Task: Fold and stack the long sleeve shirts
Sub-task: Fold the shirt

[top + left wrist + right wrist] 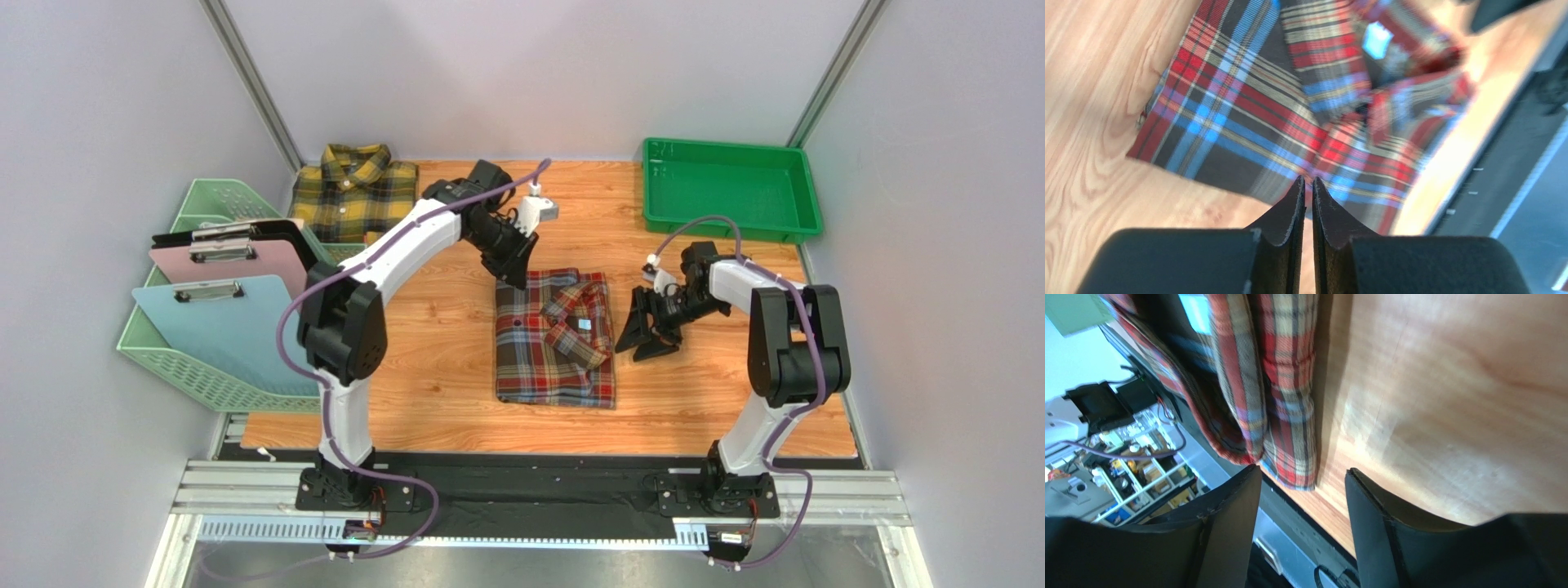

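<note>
L gripper (pixel 1308 184) shut & empty, R gripper (pixel 1303 471) open: we reckon red shirt (pixel 552 349) and yellow shirt (pixel 356 194) folded, stacking yet to do.

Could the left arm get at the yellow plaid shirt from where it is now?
Probably yes. The yellow shirt lies uncovered in the far left corner, just beyond the left gripper, shut and empty; the green basket stands beside, not between.

Folded red plaid shirt (pixel 552 343) mid-table, folded yellow plaid shirt (pixel 353 194) far-left
</note>
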{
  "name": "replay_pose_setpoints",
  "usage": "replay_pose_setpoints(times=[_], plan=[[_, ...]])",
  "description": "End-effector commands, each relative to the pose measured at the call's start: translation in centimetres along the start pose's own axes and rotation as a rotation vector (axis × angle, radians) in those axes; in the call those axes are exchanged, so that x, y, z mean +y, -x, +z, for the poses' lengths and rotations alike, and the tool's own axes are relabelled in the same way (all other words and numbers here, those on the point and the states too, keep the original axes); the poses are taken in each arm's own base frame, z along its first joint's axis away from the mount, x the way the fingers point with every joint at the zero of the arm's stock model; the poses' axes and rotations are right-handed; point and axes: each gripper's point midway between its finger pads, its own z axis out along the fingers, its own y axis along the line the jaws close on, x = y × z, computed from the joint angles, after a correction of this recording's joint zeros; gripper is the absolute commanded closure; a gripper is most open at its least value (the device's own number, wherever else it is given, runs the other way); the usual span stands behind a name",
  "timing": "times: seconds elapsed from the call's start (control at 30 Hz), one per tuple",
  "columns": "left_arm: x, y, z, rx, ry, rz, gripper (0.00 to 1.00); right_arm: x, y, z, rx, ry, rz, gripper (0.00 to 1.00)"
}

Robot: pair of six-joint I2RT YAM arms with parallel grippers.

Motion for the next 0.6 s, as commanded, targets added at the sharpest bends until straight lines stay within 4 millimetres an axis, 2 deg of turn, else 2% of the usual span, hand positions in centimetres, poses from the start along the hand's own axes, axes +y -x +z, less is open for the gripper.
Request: replay_pose_setpoints(times=[0.0,0.07,0.13,0.2,0.23,0.27,0.3,0.33,0.37,0.4,0.43,0.47,0.5,0.53,0.57], plan=[[2.0,-3.1,4.2,0.170,0.035,0.067,0.88,1.2,-1.3,0.5,0.066,0.009,-0.044,0.44],[2.4,-4.0,4.9,0.205,0.037,0.050,0.89,1.2,-2.0,1.3,0.130,-0.011,-0.055,0.46],[2.3,-5.5,5.6,0.251,0.013,0.022,0.91,0.1,-2.6,2.3,0.187,-0.030,-0.045,0.51],[1.1,-6.5,5.8,0.269,-0.036,0.025,0.93,-0.8,-1.8,2.8,0.185,-0.057,-0.052,0.67],[0.4,-8.2,6.0,0.315,-0.061,0.014,0.97,-1.7,-1.4,3.5,0.191,-0.072,-0.040,0.73],[-0.6,-8.9,6.1,0.337,-0.084,0.040,0.98,-2.3,-0.5,3.7,0.181,-0.107,-0.051,0.84],[-1.3,-9.8,6.2,0.359,-0.100,0.045,0.99,-2.4,1.4,3.6,0.151,-0.124,-0.076,0.90],[-2.1,-11.7,6.4,0.399,-0.123,0.035,1.00,-3.2,2.6,3.9,0.146,-0.154,-0.079,0.95],[-3.5,-12.1,6.3,0.398,-0.159,0.055,1.00,-3.2,3.9,4.0,0.129,-0.166,-0.100,1.00],[-4.5,-13.9,6.3,0.431,-0.190,0.039,1.00,-2.3,6.9,3.5,0.074,-0.170,-0.149,1.00],[-5.2,-14.3,6.4,0.428,-0.209,0.039,1.00,-2.2,8.2,3.4,0.057,-0.183,-0.177,1.00],[-6.9,-14.3,6.2,0.419,-0.246,0.046,1.00,-2.6,9.1,4.0,0.067,-0.189,-0.193,1.00],[-7.7,-15.1,6.1,0.431,-0.266,0.034,1.00,-0.9,11.5,3.5,0.031,-0.189,-0.259,1.00],[-8.6,-15.0,6.0,0.421,-0.287,0.035,1.00,-0.4,12.4,3.7,0.026,-0.186,-0.290,1.00],[-10.3,-14.4,5.5,0.394,-0.336,0.018,0.98,0.0,13.2,3.9,0.022,-0.176,-0.336,1.00]])
